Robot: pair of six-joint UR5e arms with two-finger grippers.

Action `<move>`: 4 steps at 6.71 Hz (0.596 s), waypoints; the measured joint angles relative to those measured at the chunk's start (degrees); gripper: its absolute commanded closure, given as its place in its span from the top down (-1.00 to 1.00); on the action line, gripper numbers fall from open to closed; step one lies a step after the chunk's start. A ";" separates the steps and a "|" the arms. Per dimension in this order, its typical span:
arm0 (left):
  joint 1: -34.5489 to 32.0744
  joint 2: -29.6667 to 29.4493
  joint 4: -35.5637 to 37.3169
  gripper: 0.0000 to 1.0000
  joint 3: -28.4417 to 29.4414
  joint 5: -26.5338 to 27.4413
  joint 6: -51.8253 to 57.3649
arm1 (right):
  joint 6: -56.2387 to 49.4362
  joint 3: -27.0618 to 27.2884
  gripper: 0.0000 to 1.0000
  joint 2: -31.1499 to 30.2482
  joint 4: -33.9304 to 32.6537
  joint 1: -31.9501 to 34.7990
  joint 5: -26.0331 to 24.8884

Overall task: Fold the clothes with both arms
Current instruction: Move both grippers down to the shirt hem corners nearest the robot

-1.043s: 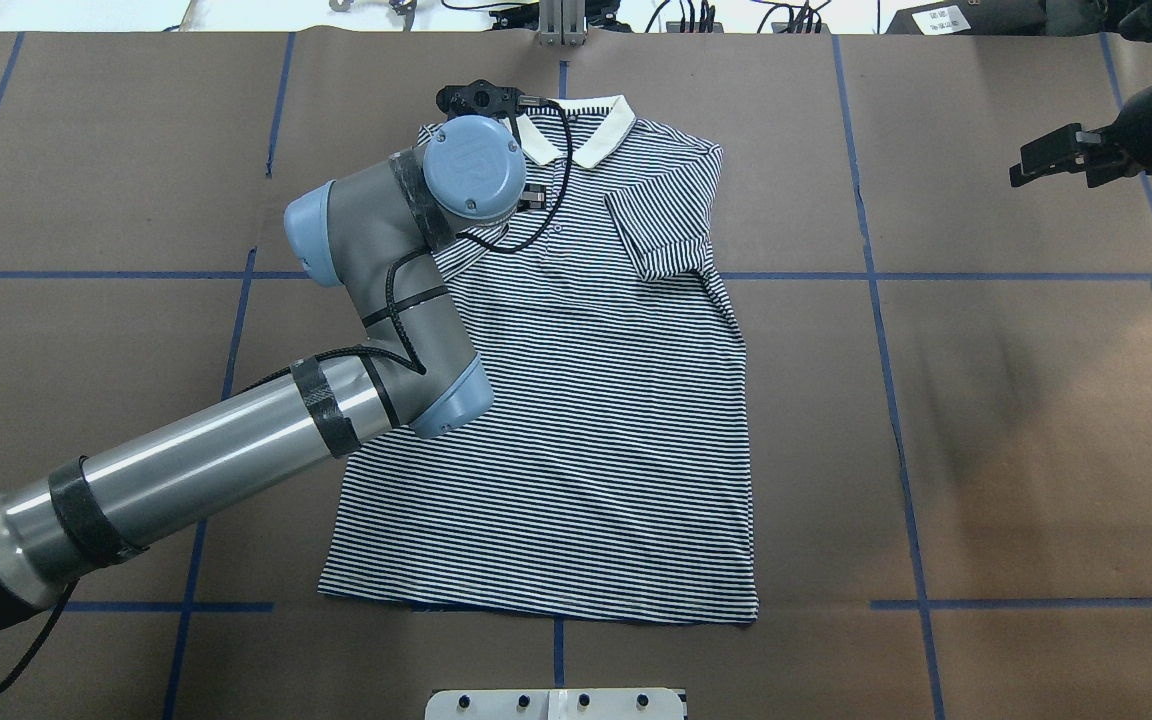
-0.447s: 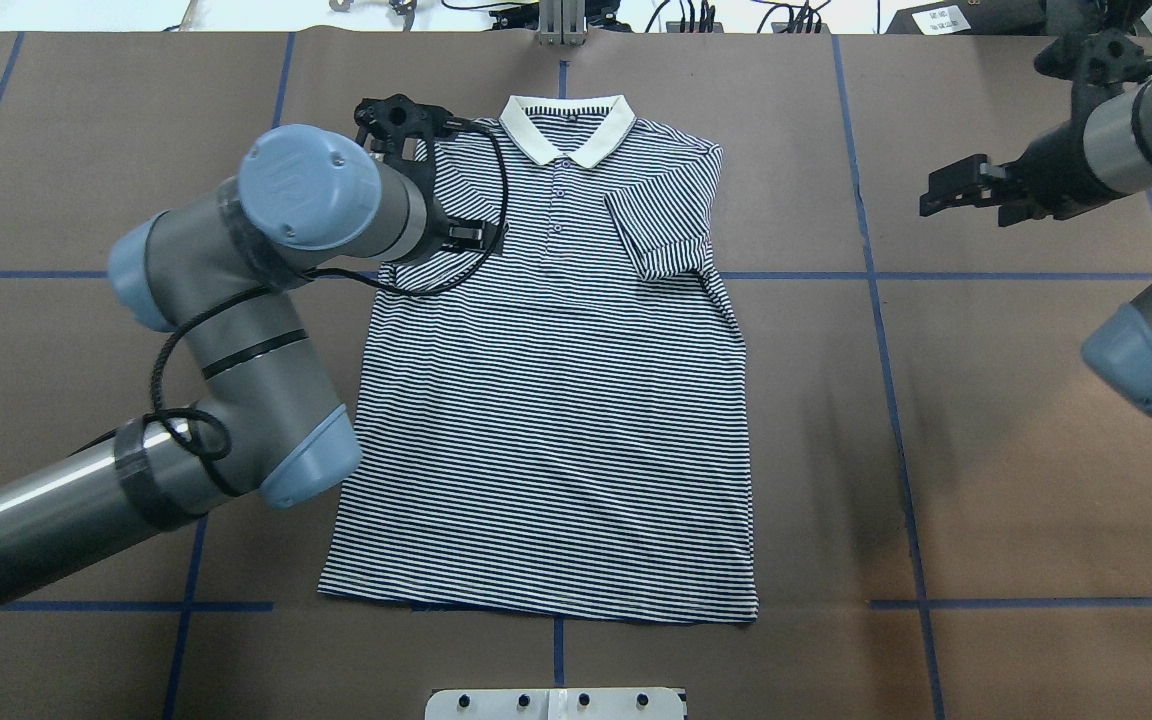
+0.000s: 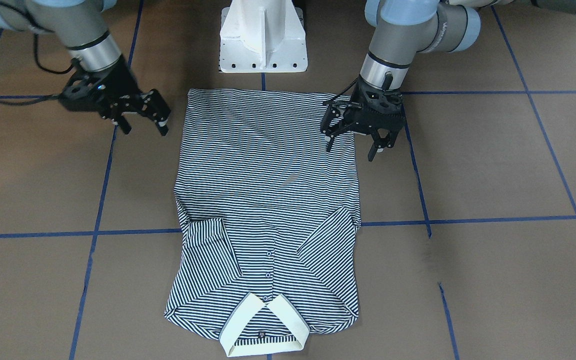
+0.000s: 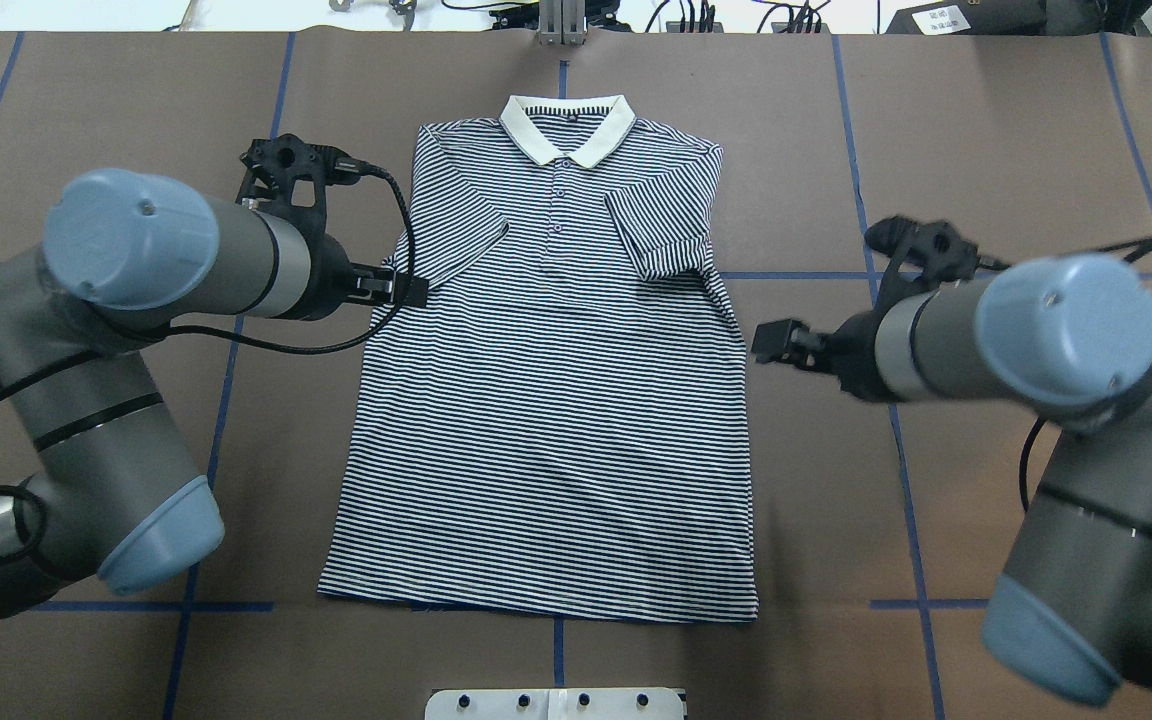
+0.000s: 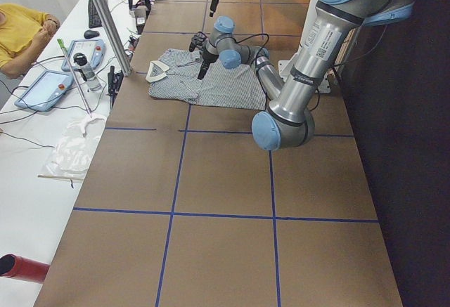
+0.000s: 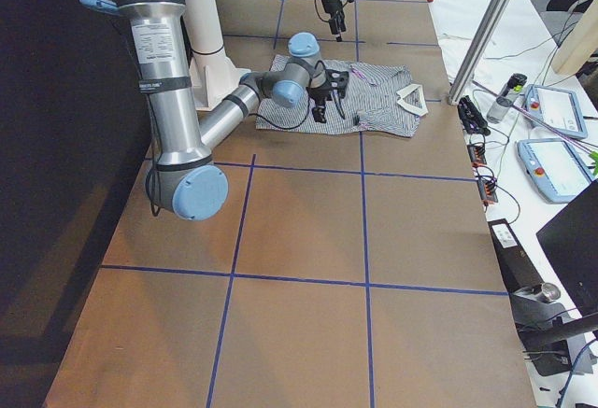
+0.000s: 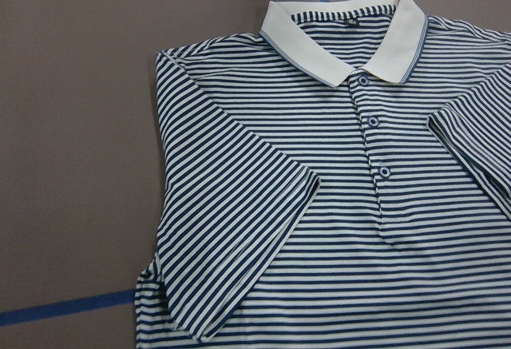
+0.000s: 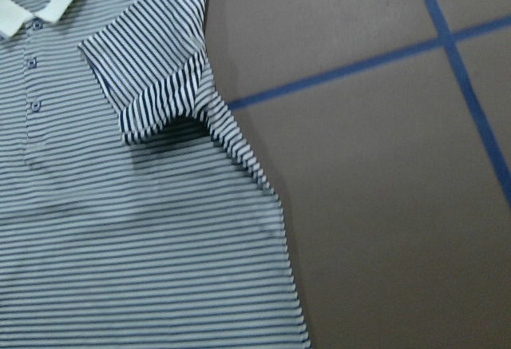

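Observation:
The striped polo shirt (image 4: 556,400) lies flat and face up on the brown table, cream collar (image 4: 566,135) at the far side and both sleeves folded in over the chest. It also shows in the front view (image 3: 268,180) and in both wrist views (image 7: 319,205) (image 8: 120,229). My left gripper (image 3: 350,150) (image 4: 396,285) is open and empty, hovering at the shirt's left edge. My right gripper (image 3: 144,129) (image 4: 781,342) is open and empty, just off the shirt's right edge.
The white pedestal base (image 3: 263,40) stands at the near table edge, behind the shirt's hem. Blue tape lines (image 4: 886,330) cross the brown table cover. An aluminium post (image 4: 561,25) rises at the far edge. A side bench with tablets (image 6: 547,109) and a seated person (image 5: 21,33) lies beyond.
My left arm has swung back and leftward from over the shirt's left shoulder to its left edge. My right arm has come in from the far right to the shirt's right edge.

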 measured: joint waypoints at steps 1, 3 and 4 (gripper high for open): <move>1.27 3.49 -0.20 1.00 -3.85 -1.26 -2.59 | 8.24 3.40 0.79 -0.14 -3.41 -8.34 -7.12; 7.88 9.21 -0.44 0.61 -6.72 2.18 -10.98 | 14.57 4.87 0.79 -0.46 -6.05 -16.01 -13.76; 12.37 11.67 -0.47 0.55 -6.97 5.58 -16.02 | 15.16 4.95 0.80 -0.67 -6.49 -17.18 -14.70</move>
